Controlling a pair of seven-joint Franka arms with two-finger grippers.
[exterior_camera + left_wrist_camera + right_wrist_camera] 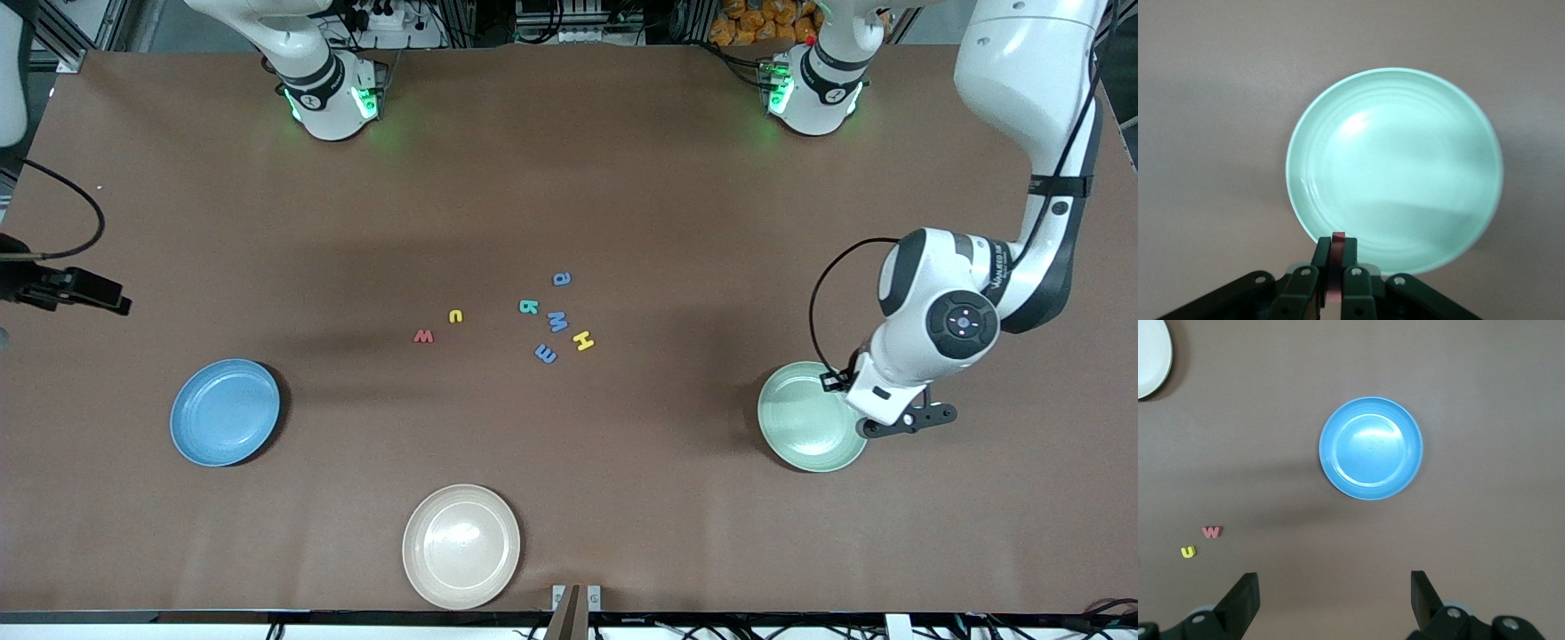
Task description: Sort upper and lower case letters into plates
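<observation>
The left gripper (1337,267) is pinching a red letter (1338,238) over the mint green plate (805,418); it should be releasing low, over the plate's middle. The right gripper (1335,603) is moving wide open high above the table; seven letters (558,322) are lying mid-table.

Letters (533,316) lie between two plates (225,412).

The brown surface (622,498) carries three plates: a blue plate (225,412) toward the right arm's end, a mint green plate (805,418) toward the left arm's end, and a cream plate (461,546) nearest the front camera. Near the middle lie seven small letters (scattered loosely): red (424,336), yellow (455,316), teal (529,308), three blue (557,322), another yellow (583,340).
</observation>
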